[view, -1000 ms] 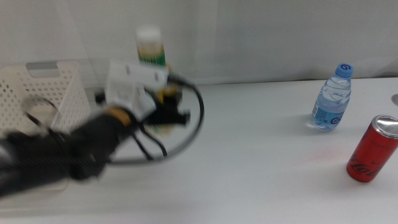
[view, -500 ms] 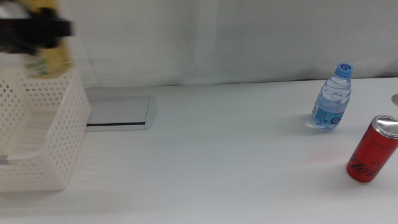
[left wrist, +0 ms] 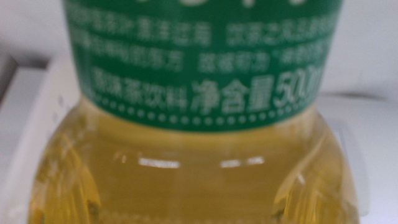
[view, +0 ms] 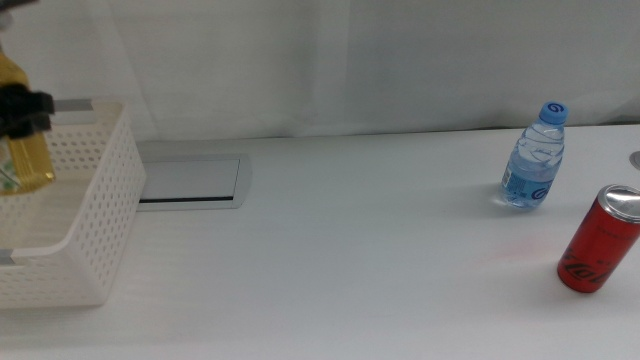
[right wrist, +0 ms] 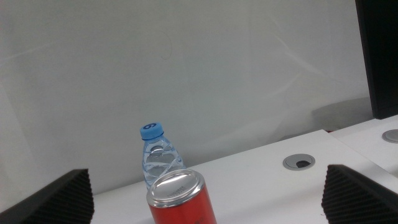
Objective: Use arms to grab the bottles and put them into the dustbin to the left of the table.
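Looking down from the middle view, you have a red can (view: pixel 598 239) standing at the right edge of the white surface (view: pixel 380 250), just beside and in front of the water bottle (view: pixel 533 157), which is upright with its blue cap on. A grey inset plate (view: pixel 190 182) lies beside the dustbin (view: pixel 85 215), whose perforated white walls fill the left side. Above the dustbin's far corner the left claw (view: pixel 22 108) shows only as a dark shape at the picture's edge, clamped on the tea bottle (view: pixel 22 155), which hangs upright over the bin.

Your left wrist view is filled by the tea bottle: yellow liquid below a green label with white print, too close for the jaws to show.

Your right wrist view shows the right claw (right wrist: pixel 211 193) spread wide with nothing in it, the red can nearest and the water bottle right behind it.
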